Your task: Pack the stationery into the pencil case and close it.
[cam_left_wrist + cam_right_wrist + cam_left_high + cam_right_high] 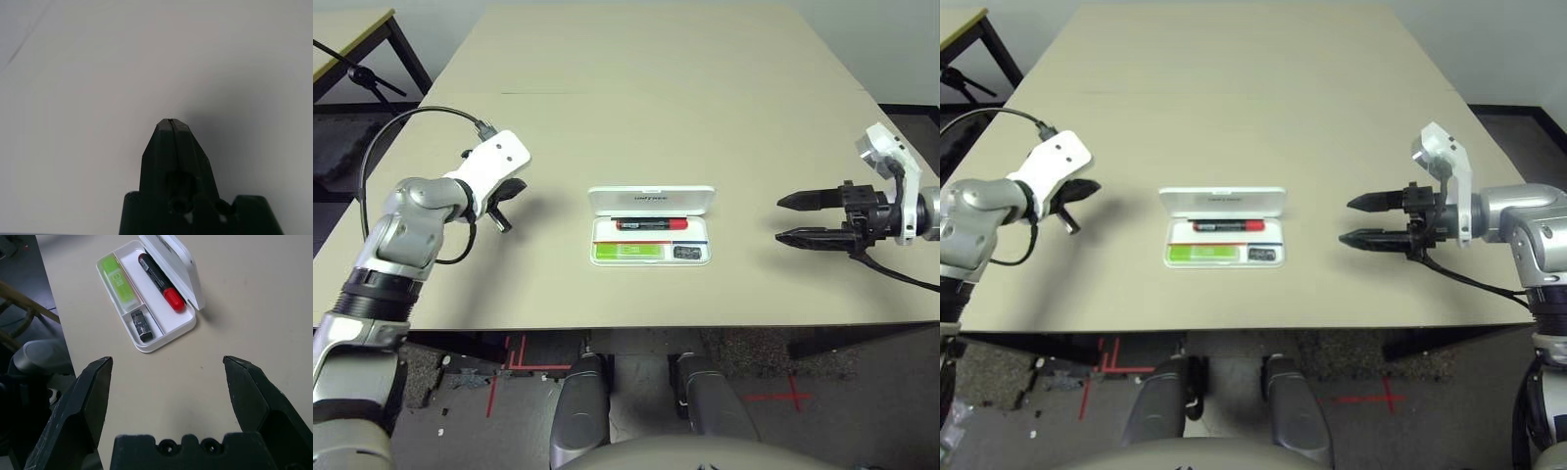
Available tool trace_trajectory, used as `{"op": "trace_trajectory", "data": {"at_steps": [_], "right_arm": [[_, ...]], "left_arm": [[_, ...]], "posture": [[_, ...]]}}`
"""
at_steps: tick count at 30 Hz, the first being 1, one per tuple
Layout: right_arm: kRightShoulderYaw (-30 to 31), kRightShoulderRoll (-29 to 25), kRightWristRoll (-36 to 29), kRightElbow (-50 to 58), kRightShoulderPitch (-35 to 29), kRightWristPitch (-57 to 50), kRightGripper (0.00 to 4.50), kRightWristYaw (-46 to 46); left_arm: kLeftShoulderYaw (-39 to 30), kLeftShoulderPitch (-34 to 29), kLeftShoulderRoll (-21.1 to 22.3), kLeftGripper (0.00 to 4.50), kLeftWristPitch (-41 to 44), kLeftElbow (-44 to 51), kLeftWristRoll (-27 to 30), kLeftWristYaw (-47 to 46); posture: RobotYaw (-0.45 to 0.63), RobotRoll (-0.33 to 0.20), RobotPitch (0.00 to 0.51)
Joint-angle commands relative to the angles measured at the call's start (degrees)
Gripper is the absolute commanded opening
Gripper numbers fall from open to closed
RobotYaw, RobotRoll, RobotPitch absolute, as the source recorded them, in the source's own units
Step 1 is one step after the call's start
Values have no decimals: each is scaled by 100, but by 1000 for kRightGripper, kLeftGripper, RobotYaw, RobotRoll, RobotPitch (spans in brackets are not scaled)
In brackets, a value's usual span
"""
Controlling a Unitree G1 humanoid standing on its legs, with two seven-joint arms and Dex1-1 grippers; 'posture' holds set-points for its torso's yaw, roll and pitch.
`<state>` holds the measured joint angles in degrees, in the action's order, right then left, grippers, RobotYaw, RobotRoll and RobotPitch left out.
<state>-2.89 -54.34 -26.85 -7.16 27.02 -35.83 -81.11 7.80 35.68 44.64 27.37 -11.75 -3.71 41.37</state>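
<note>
The white pencil case (651, 202) lies open at the table's centre, its lid standing up along the far side. In its tray rest the black marker with a red cap (651, 224), the lime-green highlighter (628, 252) and the small dark block (684, 252). My left gripper (504, 221) hangs over bare table well left of the case; the left wrist view shows it (168, 122) shut with nothing in it. My right gripper (781, 219) stands open to the right of the case, pointing at it, a short gap away. From the right wrist the case (188, 325) lies ahead of those open fingers.
A black cable (401, 122) loops from my left wrist over the table's left side. The table's front edge (626, 326) runs just below the case. Beyond the left edge stands a second table (352, 34) with a black stand beside it.
</note>
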Motion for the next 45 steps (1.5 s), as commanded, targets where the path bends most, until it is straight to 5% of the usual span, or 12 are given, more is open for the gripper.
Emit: {"op": "trace_trajectory", "data": {"at_steps": [1, 13, 34, 45], "right_arm": [[87, 5, 39, -7, -4, 22, 4500, 36], [101, -6, 65, 45, -59, 29, 4500, 129], [323, 63, 317, -155, 4, 247, 4500, 111], [381, 110, 430, -160, -30, 294, 4500, 142]], "left_arm": [[-65, 179, -339, 30, -30, -71, 82, -97], [129, 234, -982, 30, 450, 851, 562, 485], [912, -605, -511, 30, 854, 2459, 1000, 1867], [1630, -318, -702, 30, 527, 1964, 563, 1958]], "posture": [[-25, 0, 131], [-43, 0, 131], [-39, 0, 115], [-55, 0, 115]]}}
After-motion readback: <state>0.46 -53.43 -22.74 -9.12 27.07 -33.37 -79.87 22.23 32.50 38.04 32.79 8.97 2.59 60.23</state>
